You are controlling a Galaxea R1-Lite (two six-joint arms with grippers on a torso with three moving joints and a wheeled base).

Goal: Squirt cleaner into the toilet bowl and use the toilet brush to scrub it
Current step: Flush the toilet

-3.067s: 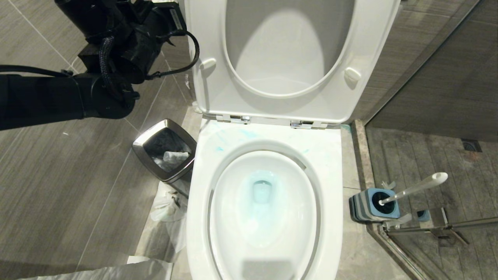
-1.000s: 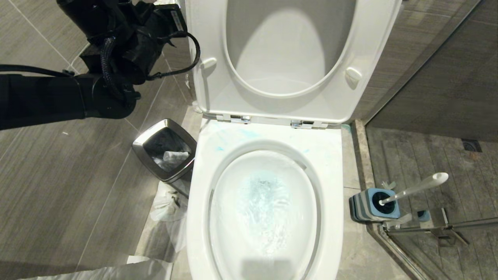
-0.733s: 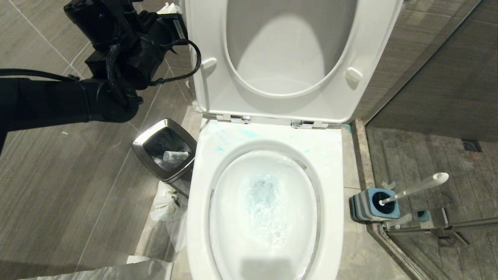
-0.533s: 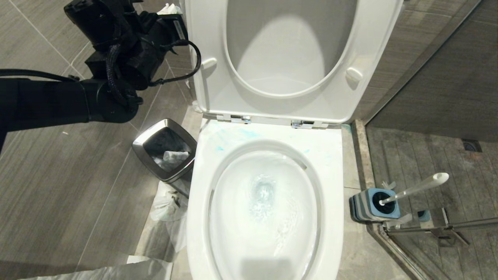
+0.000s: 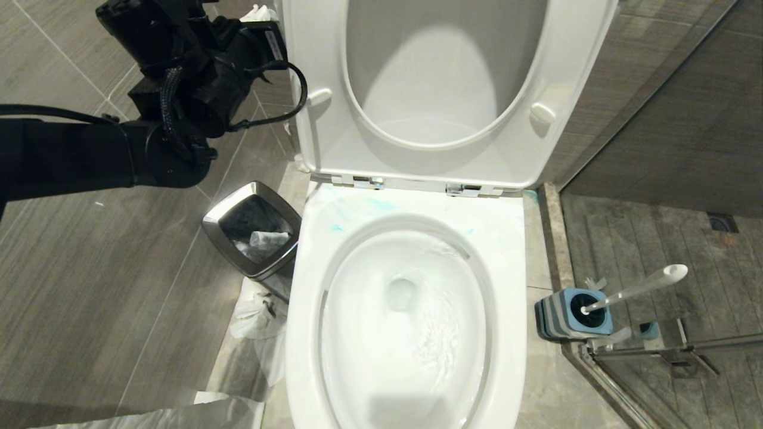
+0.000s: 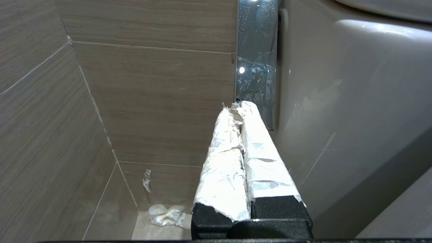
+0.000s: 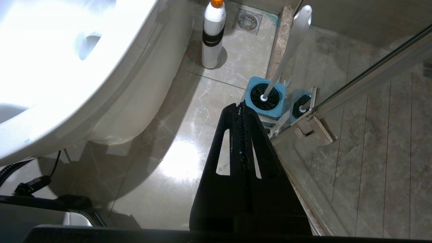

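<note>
The toilet bowl [image 5: 405,322] sits nearest, its water swirling white with almost no blue in it; thin smears of cleaner [image 5: 381,205] remain on the rim just below the hinges. To its right on the floor, the brush [image 5: 635,290] stands tilted in its blue holder [image 5: 572,316], untouched. The right gripper [image 7: 241,108] hangs low beside the bowl, jaws pressed together on nothing, pointing toward that holder. Farther back, the left gripper [image 6: 241,108] is raised beside the tank, its wrapped fingers [image 6: 222,162] closed and empty. The flush looks under way, so scrubbing seems finished or skipped. To do this step well, let the water settle, draw the left arm clear of the lid, then check the rim smears.
</note>
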